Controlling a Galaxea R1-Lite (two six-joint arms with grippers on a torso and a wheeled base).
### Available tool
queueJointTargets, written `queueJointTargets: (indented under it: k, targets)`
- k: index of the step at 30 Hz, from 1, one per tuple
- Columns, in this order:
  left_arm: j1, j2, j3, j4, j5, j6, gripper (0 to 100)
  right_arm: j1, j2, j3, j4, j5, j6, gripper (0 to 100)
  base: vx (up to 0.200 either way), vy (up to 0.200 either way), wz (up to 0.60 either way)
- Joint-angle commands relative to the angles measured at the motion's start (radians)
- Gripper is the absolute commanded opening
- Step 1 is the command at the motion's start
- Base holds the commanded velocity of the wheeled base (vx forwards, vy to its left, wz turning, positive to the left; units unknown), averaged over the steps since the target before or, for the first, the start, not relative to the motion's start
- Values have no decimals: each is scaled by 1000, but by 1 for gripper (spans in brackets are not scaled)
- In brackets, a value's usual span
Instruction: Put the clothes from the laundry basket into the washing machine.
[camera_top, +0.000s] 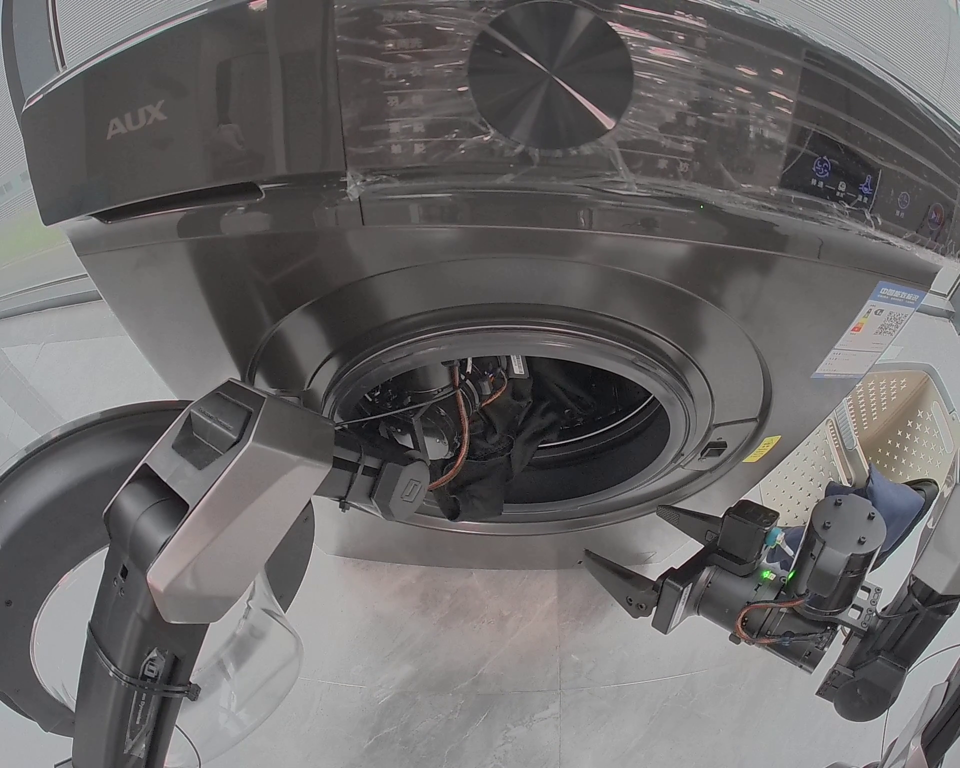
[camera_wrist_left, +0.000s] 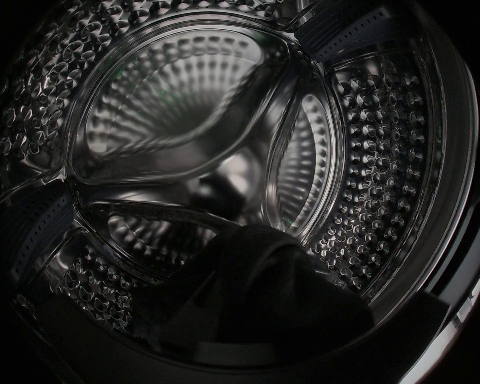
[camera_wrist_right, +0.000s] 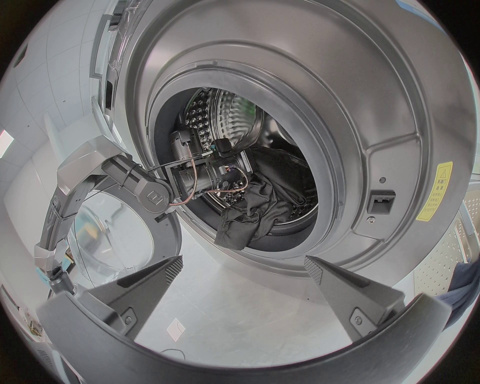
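Observation:
The grey washing machine (camera_top: 560, 260) stands with its round opening facing me. My left arm's wrist (camera_top: 440, 440) is inside the opening, and the gripper end is lost in the dark drum (camera_wrist_left: 210, 125). A black garment (camera_top: 490, 460) hangs from beside that wrist over the lower rim of the opening; it also shows as a dark heap (camera_wrist_left: 260, 285) low in the drum and draped over the rim (camera_wrist_right: 255, 215). My right gripper (camera_top: 640, 545) hovers open and empty in front of the machine, low and to the right, and points at the opening (camera_wrist_right: 242, 262).
The machine's door (camera_top: 60, 520) is swung open to the left, beside my left arm. A white perforated laundry basket (camera_top: 890, 420) with a blue garment (camera_top: 890, 500) in it stands at the right of the machine. Grey tiled floor (camera_top: 480, 660) lies below the opening.

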Motion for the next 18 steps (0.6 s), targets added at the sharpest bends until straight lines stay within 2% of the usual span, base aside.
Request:
queueJointTargets:
  k: [1,4,5,8,11,18]
  targets:
    - [-4,1,6,1,1,-3,100,3,3,1,-1,0,1,100,0,0,0]
    - [-9,-4,17,4,3,-14,100,3,3,-2,-1,0,1,100,0,0,0]
    - [-18,-25,64,18,5,-37,100,3,3,-5,-2,0,1,100,0,0,0]
    - [-33,-97,185,76,0,-52,100,3,3,-3,-2,0,1,100,0,0,0]
    - [-42,-125,291,115,-11,-54,100,3,1,-6,-1,0,1,100,0,0,0]
    - [-32,-113,386,128,-11,-44,100,3,-2,-8,-1,0,3,100,0,0,0]
